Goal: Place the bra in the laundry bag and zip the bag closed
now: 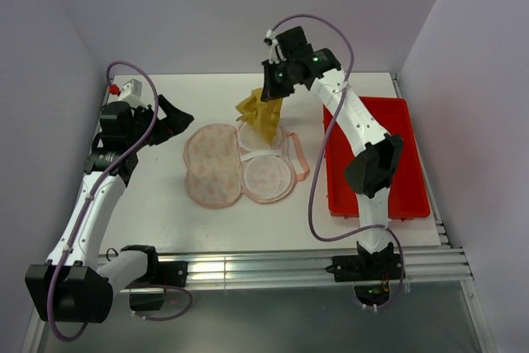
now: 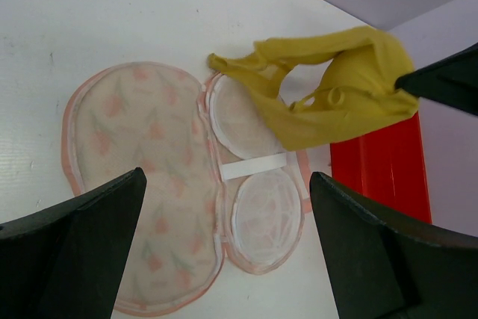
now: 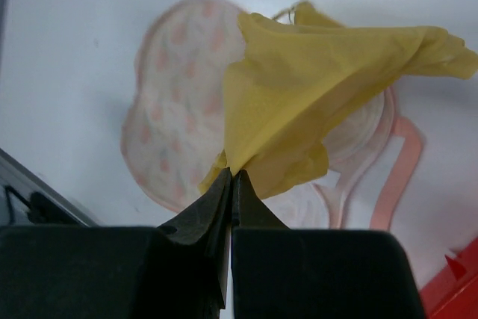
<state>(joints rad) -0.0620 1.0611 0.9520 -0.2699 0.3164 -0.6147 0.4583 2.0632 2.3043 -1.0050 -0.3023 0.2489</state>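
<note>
The pale pink laundry bag (image 1: 216, 163) lies open and flat on the white table, printed half at left, two white mesh cups at right (image 2: 263, 207). My right gripper (image 1: 273, 93) is shut on the mustard-yellow bra (image 1: 260, 117) and holds it hanging above the bag's far mesh cup; in the right wrist view the bra (image 3: 314, 95) drapes from the pinched jaws (image 3: 233, 175) over the bag (image 3: 175, 110). My left gripper (image 1: 175, 117) is open and empty, left of the bag; its fingers (image 2: 75, 244) frame the bag (image 2: 149, 184) and the bra (image 2: 336, 95).
A red plastic tray (image 1: 409, 179) sits at the right of the table, under my right arm. A loose pink zipper edge (image 1: 299, 159) loops out at the bag's right side. White walls stand at the back and both sides.
</note>
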